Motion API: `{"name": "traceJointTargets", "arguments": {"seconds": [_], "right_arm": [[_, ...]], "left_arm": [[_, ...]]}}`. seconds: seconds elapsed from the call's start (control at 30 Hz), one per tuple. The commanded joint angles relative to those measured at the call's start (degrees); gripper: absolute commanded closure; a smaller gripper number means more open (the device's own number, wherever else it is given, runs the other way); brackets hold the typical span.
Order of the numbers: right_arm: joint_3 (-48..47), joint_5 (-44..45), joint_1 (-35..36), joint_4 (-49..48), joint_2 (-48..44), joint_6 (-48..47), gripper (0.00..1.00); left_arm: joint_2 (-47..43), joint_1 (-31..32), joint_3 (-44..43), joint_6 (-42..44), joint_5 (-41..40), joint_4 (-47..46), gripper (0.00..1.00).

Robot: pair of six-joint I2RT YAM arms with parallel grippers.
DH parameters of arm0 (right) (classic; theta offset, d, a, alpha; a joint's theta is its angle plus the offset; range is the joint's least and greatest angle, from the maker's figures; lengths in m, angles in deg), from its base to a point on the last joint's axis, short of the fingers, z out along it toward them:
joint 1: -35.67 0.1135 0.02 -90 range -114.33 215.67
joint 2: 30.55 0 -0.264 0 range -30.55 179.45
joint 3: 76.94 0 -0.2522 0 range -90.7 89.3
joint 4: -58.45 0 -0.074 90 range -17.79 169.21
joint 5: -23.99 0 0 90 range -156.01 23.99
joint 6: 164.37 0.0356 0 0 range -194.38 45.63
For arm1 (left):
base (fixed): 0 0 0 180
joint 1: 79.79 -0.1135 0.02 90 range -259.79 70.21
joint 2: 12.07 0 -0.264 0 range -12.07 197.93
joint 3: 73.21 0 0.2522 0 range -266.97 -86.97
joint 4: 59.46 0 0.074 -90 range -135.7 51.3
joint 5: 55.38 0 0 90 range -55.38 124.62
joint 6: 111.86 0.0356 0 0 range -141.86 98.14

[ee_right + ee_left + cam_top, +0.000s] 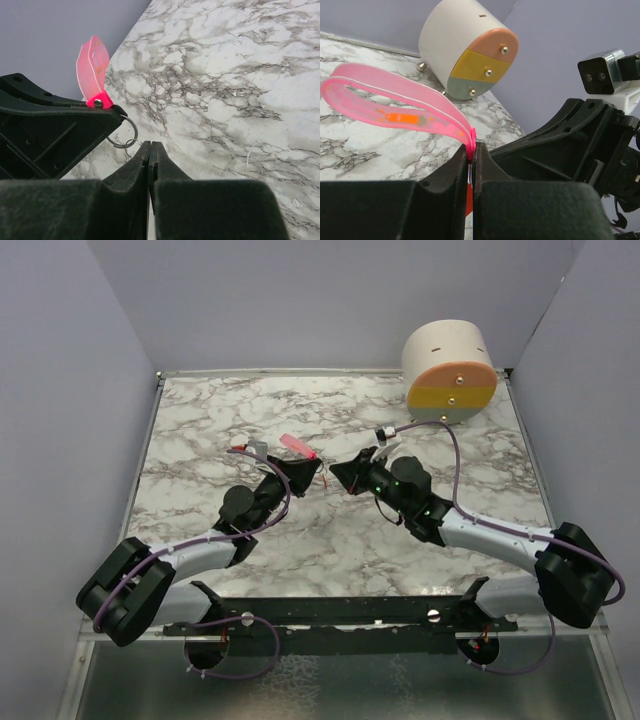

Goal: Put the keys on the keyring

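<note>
Two pairs of fingers nearly tip to tip above the middle of the tabletop [200, 420]. Left fingers [478, 152] pinched narrow on the keyring [122, 136], gripping the strap [395, 102] right at its riveted end. Strap translucent hot pink, flat and narrow, folded into a loop standing up and away from the grip, with a small orange mark showing through one side. Thin silver ring hanging free below the rivet, held up off the marble, just beside the tips of the right fingers [151, 150]. Right fingers pressed fully together; a hair of thin wire at their tip, touching the ring or not, cannot tell. Sliver of red low in the gap of the left fingers, too hidden to name.

Tabletop in white marble pattern with grey veining, edged by a pale metal rim. Plain lilac-grey walls on three sides. At the far right corner, a white drum [448, 365] lying on its side, flat face banded peach, yellow and grey-green, one screw in each band.
</note>
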Motion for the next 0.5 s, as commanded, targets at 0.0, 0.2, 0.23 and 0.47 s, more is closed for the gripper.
{"name": "traceJointTargets", "arguments": {"seconds": [0.0,0.2,0.23,0.47], "right_arm": [[0.51,2.45,-0.52,0.21,-2.79,-2.09,0.98],[2.55,2.67,-0.55,1.56,-6.65,-6.49,0.74],[2.64,2.33,-0.50,2.36,-7.10,-7.43,0.69],[6.46,-2.36,-0.53,3.15,-8.10,-15.19,0.38]], "left_arm": [[-1.90,0.29,-1.20,0.71,0.30,2.14,1.00],[-3.77,0.28,-4.52,2.50,0.33,10.89,1.00],[-3.92,0.30,-5.29,2.89,0.34,12.66,1.00],[-3.30,0.20,-12.10,5.35,2.42,24.61,1.00]]}}
